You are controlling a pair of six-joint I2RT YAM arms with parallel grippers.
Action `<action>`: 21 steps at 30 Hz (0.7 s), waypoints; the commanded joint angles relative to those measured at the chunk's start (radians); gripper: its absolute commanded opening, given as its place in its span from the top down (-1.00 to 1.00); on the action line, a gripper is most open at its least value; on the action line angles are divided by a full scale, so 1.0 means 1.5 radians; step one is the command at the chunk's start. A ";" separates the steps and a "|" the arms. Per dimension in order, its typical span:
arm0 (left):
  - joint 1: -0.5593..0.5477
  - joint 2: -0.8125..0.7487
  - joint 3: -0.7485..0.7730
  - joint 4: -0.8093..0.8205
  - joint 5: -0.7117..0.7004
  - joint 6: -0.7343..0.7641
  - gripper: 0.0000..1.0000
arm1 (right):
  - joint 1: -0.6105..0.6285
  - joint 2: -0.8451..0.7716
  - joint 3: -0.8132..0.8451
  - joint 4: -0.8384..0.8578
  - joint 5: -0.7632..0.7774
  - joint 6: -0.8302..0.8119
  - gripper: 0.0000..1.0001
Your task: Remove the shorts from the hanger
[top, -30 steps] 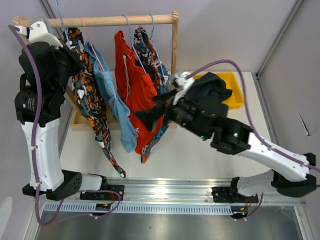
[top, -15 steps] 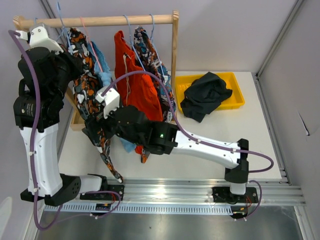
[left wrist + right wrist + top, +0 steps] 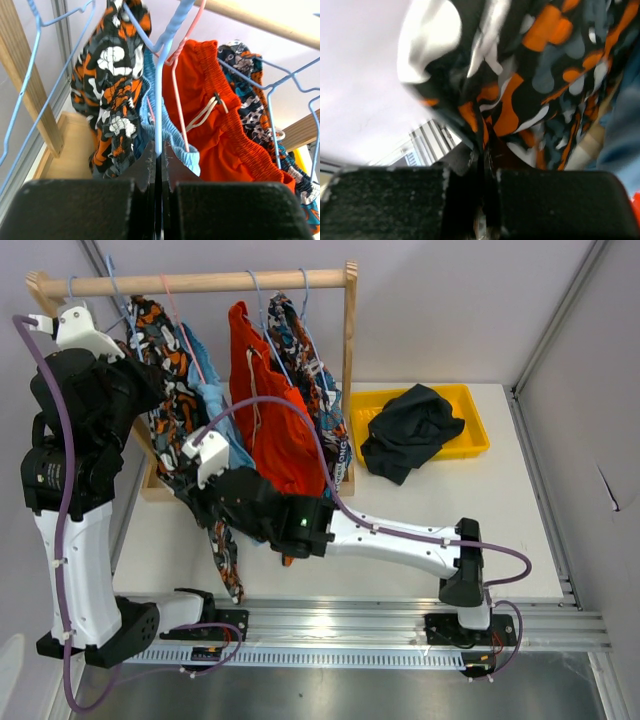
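Several shorts hang from wire hangers on a wooden rod (image 3: 220, 282): orange-grey-white camouflage shorts (image 3: 165, 430), light blue shorts (image 3: 222, 430), plain orange shorts (image 3: 275, 410) and blue-orange-white print shorts (image 3: 310, 370). Dark navy shorts (image 3: 410, 430) lie in the yellow tray (image 3: 475, 440). My left gripper (image 3: 160, 150) is shut on the blue hanger (image 3: 159, 90) wire, with the camouflage shorts (image 3: 112, 100) on its left. My right gripper (image 3: 482, 150) is shut on a fold of the camouflage shorts (image 3: 535, 75), low on the hanging fabric (image 3: 205, 508).
The rack's wooden upright (image 3: 350, 330) stands between the clothes and the tray. Its wooden base (image 3: 155, 485) sits on the table under the camouflage pair. A pink hanger (image 3: 177, 100) hangs beside the blue one. My right arm (image 3: 400, 540) stretches across the table front.
My right arm swung from beside the tray leftwards across the rack, and its jaws closed on the lower camouflage fabric. The left arm shifted slightly and kept its grip on the hanger.
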 commanded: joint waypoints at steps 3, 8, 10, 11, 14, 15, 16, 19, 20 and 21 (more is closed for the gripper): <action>-0.004 -0.007 0.021 0.057 -0.040 0.021 1.00 | 0.082 -0.099 -0.195 0.026 0.094 0.046 1.00; -0.004 0.005 0.028 0.071 -0.085 0.050 1.00 | 0.148 -0.139 -0.318 0.010 0.155 0.109 1.00; -0.004 0.010 0.032 0.070 -0.090 0.054 1.00 | 0.164 -0.149 -0.342 0.020 0.158 0.125 1.00; -0.004 0.010 0.031 0.066 -0.086 0.052 1.00 | 0.164 -0.149 -0.350 0.026 0.156 0.136 1.00; -0.004 -0.004 0.014 0.066 -0.071 0.045 1.00 | 0.157 -0.137 -0.327 0.033 0.155 0.126 1.00; -0.004 -0.009 0.000 0.064 -0.070 0.045 1.00 | 0.149 -0.127 -0.317 0.034 0.155 0.121 1.00; -0.004 -0.011 0.000 0.059 -0.066 0.047 1.00 | 0.141 -0.122 -0.305 0.034 0.150 0.113 1.00; -0.004 -0.038 -0.033 0.039 -0.046 0.030 1.00 | 0.105 -0.092 -0.238 0.039 0.122 0.069 1.00; -0.004 -0.060 -0.055 0.032 -0.032 0.022 1.00 | 0.092 -0.080 -0.214 0.036 0.115 0.052 1.00; -0.004 -0.074 -0.083 0.020 -0.023 0.004 1.00 | 0.079 -0.068 -0.148 0.030 0.107 0.021 1.00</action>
